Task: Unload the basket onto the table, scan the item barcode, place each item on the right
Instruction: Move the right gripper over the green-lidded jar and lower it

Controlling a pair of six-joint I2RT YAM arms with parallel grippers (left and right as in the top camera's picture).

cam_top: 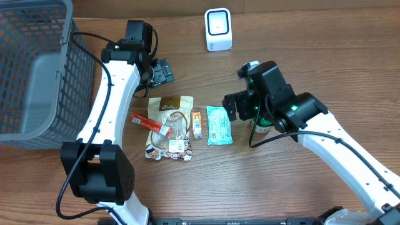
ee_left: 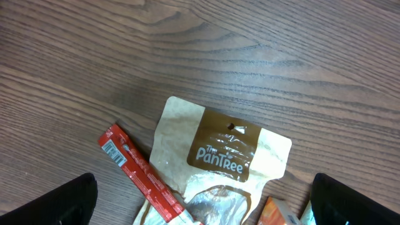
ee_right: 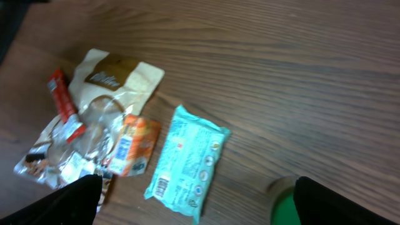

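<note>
Several items lie in a row mid-table: a cream and brown Pantree pouch (cam_top: 170,125) (ee_left: 225,153), a red stick pack (cam_top: 150,124) (ee_left: 140,175) across it, a small orange pack (cam_top: 196,124) (ee_right: 134,147) and a teal packet (cam_top: 219,124) (ee_right: 184,162) whose barcode faces up. A white barcode scanner (cam_top: 218,29) stands at the back. My left gripper (cam_top: 162,72) (ee_left: 203,212) hovers open above the pouch's top edge, holding nothing. Over the teal packet's right side my right gripper (cam_top: 232,105) (ee_right: 200,209) is open and empty.
A grey plastic basket (cam_top: 31,69) fills the far left. A green-capped bottle (cam_top: 259,126) (ee_right: 281,206) stands just right of the teal packet, partly under my right arm. Bare wood lies along the table's front.
</note>
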